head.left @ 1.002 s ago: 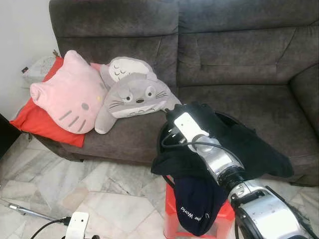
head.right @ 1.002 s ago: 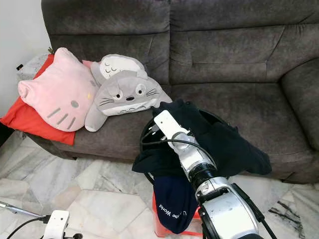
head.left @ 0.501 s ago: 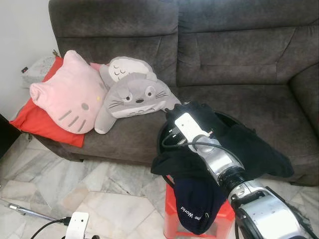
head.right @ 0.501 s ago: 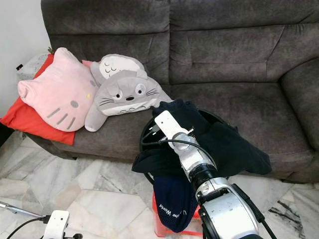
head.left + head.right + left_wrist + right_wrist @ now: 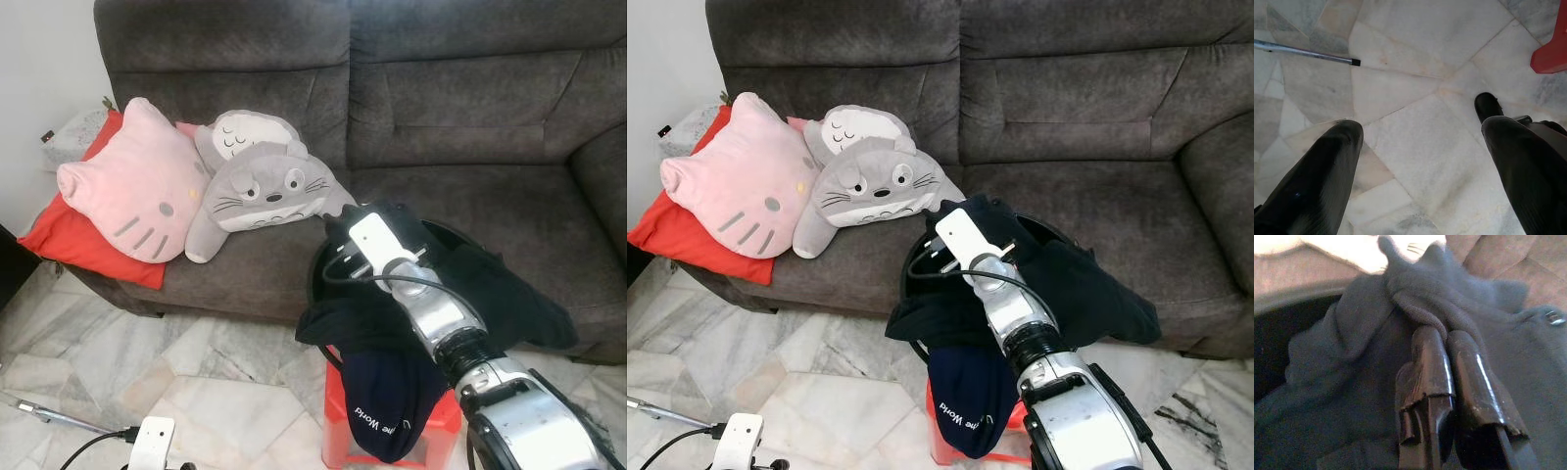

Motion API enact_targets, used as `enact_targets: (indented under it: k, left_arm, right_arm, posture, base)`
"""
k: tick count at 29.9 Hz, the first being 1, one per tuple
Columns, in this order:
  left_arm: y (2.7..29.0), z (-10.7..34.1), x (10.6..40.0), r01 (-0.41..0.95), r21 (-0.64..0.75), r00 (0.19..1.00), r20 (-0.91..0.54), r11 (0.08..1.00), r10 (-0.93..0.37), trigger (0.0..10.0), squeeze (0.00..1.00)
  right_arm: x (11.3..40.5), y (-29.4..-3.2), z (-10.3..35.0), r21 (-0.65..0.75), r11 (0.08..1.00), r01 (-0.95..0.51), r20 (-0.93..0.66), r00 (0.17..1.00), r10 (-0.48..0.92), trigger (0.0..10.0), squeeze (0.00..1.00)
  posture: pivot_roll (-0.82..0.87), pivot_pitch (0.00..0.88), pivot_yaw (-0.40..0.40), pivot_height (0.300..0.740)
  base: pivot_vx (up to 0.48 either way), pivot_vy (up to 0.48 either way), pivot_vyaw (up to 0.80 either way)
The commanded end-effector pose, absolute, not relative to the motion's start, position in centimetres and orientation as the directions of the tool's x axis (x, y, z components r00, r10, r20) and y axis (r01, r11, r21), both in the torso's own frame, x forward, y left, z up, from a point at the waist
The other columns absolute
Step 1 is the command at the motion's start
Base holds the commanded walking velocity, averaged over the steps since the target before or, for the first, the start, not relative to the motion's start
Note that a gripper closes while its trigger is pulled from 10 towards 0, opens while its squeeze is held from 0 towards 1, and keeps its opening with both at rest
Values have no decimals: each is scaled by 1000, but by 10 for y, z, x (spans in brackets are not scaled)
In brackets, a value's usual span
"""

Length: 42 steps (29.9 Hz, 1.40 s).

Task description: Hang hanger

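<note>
Here the right gripper (image 5: 1447,340) is clenched on a ribbed, knitted fold of the dark garment (image 5: 1087,284), its two glossy black fingers (image 5: 1432,367) pressed together. That garment lies heaped over a round black basket (image 5: 318,269) on a red plastic stool (image 5: 338,421), just in front of the grey suede-like sofa (image 5: 470,108). A navy piece of clothing (white lettering) hangs below. The left gripper (image 5: 1420,134) hangs spread apart over marble floor tiles (image 5: 1415,49); no hanger can be made out.
</note>
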<state>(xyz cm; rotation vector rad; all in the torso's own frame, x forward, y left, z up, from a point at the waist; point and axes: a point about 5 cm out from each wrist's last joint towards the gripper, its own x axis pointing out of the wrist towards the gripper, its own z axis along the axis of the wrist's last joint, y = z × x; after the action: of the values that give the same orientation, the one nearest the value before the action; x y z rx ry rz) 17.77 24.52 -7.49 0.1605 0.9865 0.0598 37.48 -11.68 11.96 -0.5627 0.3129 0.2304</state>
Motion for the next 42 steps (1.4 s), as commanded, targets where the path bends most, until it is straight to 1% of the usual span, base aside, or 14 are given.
enact_targets:
  k: [1, 3, 10, 14, 16, 20, 21, 25, 29, 34, 36, 40, 41, 42]
  left_arm:
    - [252, -74, 175, 26, 183, 539, -830, 983, 141, 10000, 0]
    - [252, -74, 175, 24, 182, 539, -830, 983, 140, 10000, 0]
    - [251, -75, 175, 25, 179, 539, -831, 984, 137, 10000, 0]
    - [251, -75, 175, 26, 177, 539, -831, 984, 136, 10000, 0]
    - [251, -75, 175, 25, 177, 539, -831, 984, 136, 10000, 0]
    - [251, -75, 175, 23, 177, 540, -831, 984, 137, 10000, 0]
    - [251, -75, 175, 23, 177, 540, -830, 984, 137, 10000, 0]
    - [251, -75, 175, 24, 177, 540, -830, 984, 136, 10000, 0]
    - [251, -74, 176, 25, 177, 541, -830, 984, 135, 10000, 0]
    - [252, -74, 175, 31, 181, 541, -830, 983, 136, 10000, 0]
    - [252, -74, 176, 31, 182, 541, -830, 983, 136, 10000, 0]
    - [252, -74, 176, 35, 184, 541, -830, 982, 136, 10000, 0]
    - [252, -74, 176, 38, 185, 541, -830, 982, 136, 10000, 0]
    - [252, -74, 176, 38, 185, 541, -830, 982, 135, 10000, 0]
  right_arm:
    - [375, -113, 133, -457, 845, -279, -299, 943, 149, 0, 0]
    - [368, -121, 156, -427, 878, -218, -183, 971, 152, 0, 0]
    - [343, -127, 172, -341, 917, -209, -103, 977, 185, 0, 0]
    - [309, -116, 186, -258, 920, -294, -44, 955, 293, 0, 0]
    - [302, -114, 187, -249, 919, -305, -33, 951, 307, 0, 0]
    - [272, -109, 193, -135, 912, -388, 6, 920, 393, 0, 0]
    - [255, -110, 193, -99, 890, -445, 21, 894, 448, 0, 0]
    - [232, -120, 191, -24, 878, -478, 30, 878, 478, 0, 0]
    - [213, -133, 185, 27, 875, -483, 4, 876, 483, 0, 0]
    - [176, -142, 169, 53, 807, -589, -128, 797, 590, 0, 0]
    - [171, -142, 169, 57, 799, -599, -136, 788, 601, 0, 0]
    - [152, -143, 165, 45, 738, -674, -225, 712, 665, 0, 0]
    - [140, -140, 163, 68, 692, -719, -260, 657, 708, 0, 0]
    - [137, -140, 163, 76, 681, -728, -266, 643, 718, 0, 0]
  posture:
    - [-272, 75, 157, 740]
    - [-283, 77, 157, 740]
    - [-297, 76, 156, 740]
    - [-303, 74, 154, 740]
    - [-303, 74, 154, 740]
    - [-306, 70, 149, 740]
    - [-311, 69, 150, 740]
    - [-313, 68, 148, 740]
    - [-315, 68, 151, 740]
    - [-320, 68, 156, 740]
    - [-321, 68, 156, 740]
    - [-328, 70, 158, 740]
    - [-328, 70, 158, 740]
    - [-328, 70, 158, 740]
  base:
    - [0, 0, 0]
    - [0, 0, 0]
    - [0, 0, 0]
    - [0, 0, 0]
    - [0, 0, 0]
    - [0, 0, 0]
    - [0, 0, 0]
    - [0, 0, 0]
    - [0, 0, 0]
    - [0, 0, 0]
    - [0, 0, 0]
    - [0, 0, 0]
    - [0, 0, 0]
    - [0, 0, 0]
